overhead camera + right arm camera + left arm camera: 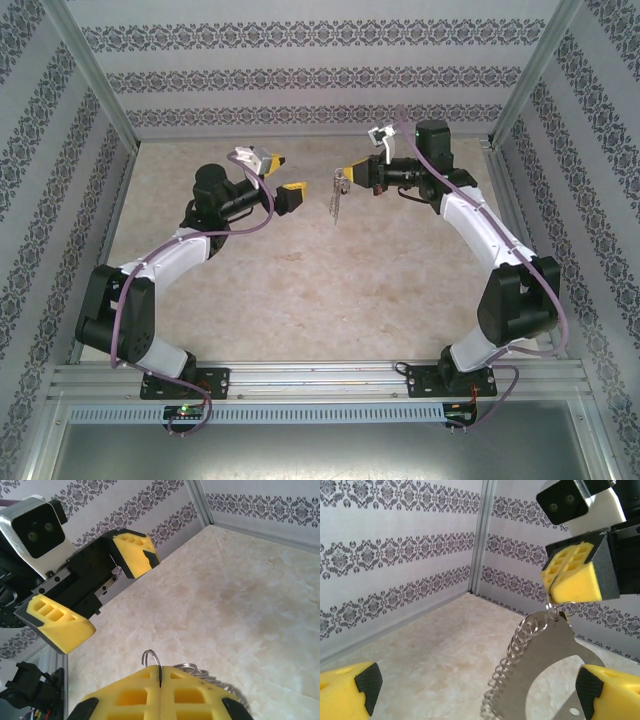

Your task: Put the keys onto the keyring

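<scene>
— So, what's laid out over there?
— Biggest is the beige marbled table (300,290), boxed in by patterned walls (300,75). Two white-and-black arms rise from its near edge. The left arm (165,260) bends in from the left and the right arm (495,240) from the right, and both reach toward the middle of the far half.
— And the claws?
— The left gripper (288,176) is released, its yellow fingers spread wide and gripping nothing. The right gripper (565,577) is clenched, pads pressed flat together, grasping the keyring (552,655) by its top.
— Where's that keyring, exactly?
— Up in the air, off the table, dangling below the right claw. From overhead it hangs between the two claws, a little apart from the left one. Seen from the left wrist it sits between the spread fingers. It's a flat grey metal loop, tilted a bit.
— Anything hanging off it?
— A silvery chain (512,655) of small links runs down beside the loop. Smallest of all, a thin wire ring (150,658) pokes out from the seam of the clenched pads.
</scene>
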Available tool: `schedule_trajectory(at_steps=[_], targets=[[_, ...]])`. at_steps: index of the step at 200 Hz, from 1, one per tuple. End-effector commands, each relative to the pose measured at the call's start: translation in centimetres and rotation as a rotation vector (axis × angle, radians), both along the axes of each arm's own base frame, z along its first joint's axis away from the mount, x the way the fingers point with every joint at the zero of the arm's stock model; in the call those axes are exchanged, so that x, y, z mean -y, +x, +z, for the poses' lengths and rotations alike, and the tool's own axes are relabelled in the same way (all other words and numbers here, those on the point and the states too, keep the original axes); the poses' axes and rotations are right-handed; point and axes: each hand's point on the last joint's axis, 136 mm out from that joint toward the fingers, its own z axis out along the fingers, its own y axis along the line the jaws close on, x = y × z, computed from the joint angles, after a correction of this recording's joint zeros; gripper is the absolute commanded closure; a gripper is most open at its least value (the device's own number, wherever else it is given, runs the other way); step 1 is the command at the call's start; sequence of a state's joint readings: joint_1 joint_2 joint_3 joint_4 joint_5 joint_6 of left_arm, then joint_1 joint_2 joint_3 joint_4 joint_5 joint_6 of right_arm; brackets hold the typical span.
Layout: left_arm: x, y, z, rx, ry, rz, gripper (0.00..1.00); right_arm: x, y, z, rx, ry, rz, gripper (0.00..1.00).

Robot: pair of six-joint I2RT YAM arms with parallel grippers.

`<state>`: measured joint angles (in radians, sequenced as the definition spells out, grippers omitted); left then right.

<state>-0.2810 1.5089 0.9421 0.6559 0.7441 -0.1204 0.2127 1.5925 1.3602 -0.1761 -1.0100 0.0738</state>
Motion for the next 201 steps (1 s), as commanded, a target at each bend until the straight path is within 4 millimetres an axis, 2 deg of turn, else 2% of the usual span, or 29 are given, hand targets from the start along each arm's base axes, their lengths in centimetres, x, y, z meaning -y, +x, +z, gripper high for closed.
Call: schedule_trajectory(at_steps=[1,65,86,113,128,163,201], targets=[[0.9,0.0,0.9,0.004,0.035,-0.079,0.01,-0.5,-0.3,-0.8,0.016,-0.053,0.053,1.00],[2.6,-1.0,0.1,-0.187,0.069,-0.256,0.20,-2.7,-0.1,-2.0,0.044,-0.118,0.142,1.00],[2.8,-1.5,0.1,-0.240,0.086,-0.288,0.30,-3.2,0.3,-2.4,0.048,-0.127,0.163,1.00],[3.0,-1.6,-0.2,-0.296,0.093,-0.312,0.49,-3.7,0.5,-2.5,0.047,-0.121,0.184,1.00],[3.2,-1.5,-0.6,-0.317,0.089,-0.328,0.54,-3.9,0.4,-2.6,0.045,-0.119,0.192,1.00],[3.7,-1.5,-1.4,-0.348,0.062,-0.374,0.56,-4.2,0.0,-2.8,0.038,-0.114,0.214,1.00],[4.2,-1.5,-1.5,-0.369,0.046,-0.425,0.52,-4.7,-0.3,-2.6,0.043,-0.109,0.233,1.00]])
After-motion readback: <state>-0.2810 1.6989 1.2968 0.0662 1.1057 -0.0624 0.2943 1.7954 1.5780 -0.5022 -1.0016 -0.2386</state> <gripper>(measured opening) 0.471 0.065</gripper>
